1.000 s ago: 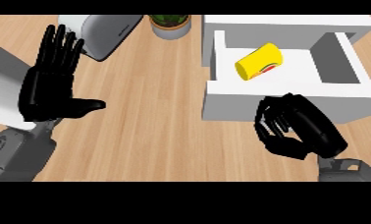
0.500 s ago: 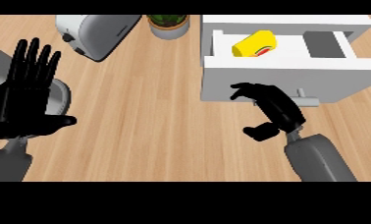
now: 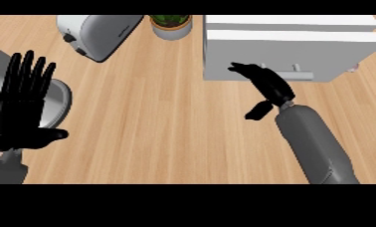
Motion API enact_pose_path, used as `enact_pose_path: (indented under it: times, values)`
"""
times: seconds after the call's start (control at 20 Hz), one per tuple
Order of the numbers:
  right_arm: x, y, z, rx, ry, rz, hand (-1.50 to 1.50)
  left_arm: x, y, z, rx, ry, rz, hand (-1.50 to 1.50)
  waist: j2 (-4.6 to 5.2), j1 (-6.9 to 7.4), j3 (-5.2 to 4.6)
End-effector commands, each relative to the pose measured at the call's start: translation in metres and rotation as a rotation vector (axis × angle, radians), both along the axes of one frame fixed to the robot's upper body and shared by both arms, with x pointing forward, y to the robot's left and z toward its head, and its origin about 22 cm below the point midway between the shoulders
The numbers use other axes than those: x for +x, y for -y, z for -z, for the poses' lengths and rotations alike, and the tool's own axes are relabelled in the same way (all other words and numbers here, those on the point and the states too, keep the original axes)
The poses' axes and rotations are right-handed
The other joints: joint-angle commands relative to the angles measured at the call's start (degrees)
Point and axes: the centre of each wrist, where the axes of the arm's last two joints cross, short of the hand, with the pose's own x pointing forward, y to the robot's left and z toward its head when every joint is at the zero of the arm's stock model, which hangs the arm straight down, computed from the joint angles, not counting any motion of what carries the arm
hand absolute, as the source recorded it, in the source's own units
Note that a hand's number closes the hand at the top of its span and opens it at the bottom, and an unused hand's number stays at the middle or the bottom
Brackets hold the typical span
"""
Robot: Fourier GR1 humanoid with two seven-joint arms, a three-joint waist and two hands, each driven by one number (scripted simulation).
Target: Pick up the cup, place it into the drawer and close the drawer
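1. Currently the drawer (image 3: 290, 54) presents a plain white front panel with a grey handle (image 3: 297, 74) at its lower middle; no open cavity shows, so the drawer reads as shut or very nearly shut.
2. The cup is not visible anywhere. Judged from the task, it lies inside the drawer, behind the front panel; this cannot be confirmed.
3. The right hand (image 3: 266, 84) is against the drawer front, just left of the handle, fingers straight and extended toward the panel, thumb hanging below. It grasps nothing.
4. The left hand (image 3: 26, 104) rests far to the left of the drawer, fingers up and spread, holding nothing. It partly overlaps a grey round object (image 3: 55, 102).
5. A toaster (image 3: 99, 33) and a potted plant (image 3: 170, 24) stand to the left of the drawer, near its upper corner, apart from both hands.
6. Handling assessment, drawer: the panel should be rigid and slide along one axis only. Flat finger contact near the panel's middle, close to the handle, should avoid skewing it.
7. Handling assessment, cup: nothing can be stated, as it is hidden.
8. Task status: closing appears to be the final step, at or near completion.
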Motion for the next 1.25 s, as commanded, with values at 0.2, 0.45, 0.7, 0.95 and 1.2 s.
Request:
enact_pose_path:
  times: [0.2,0.45,0.7,0.95,1.2]
  values:
    - [0.047,0.024,-0.016,0.065,-0.049,0.037,-1.50,-0.006,0.006,0.006,-0.020,0.004,0.042,-1.50,0.84,1.68,0.19]
    - [0.059,0.052,-0.037,0.026,-0.061,0.030,-1.50,0.003,-0.017,-0.003,-0.018,0.008,0.040,-1.50,1.30,2.48,0.19]
    - [0.065,0.055,-0.045,0.037,-0.071,0.054,-1.50,0.008,0.003,-0.004,-0.009,0.011,0.074,-1.50,1.69,3.57,0.27]
    - [0.065,0.080,-0.056,0.033,-0.059,0.072,-1.50,0.006,0.005,0.010,0.001,0.003,0.078,-1.50,2.14,3.88,0.25]
    - [0.070,0.062,-0.056,0.059,-0.056,0.070,-1.50,0.017,-0.002,0.001,0.027,0.014,0.054,-1.50,2.26,3.95,0.28]
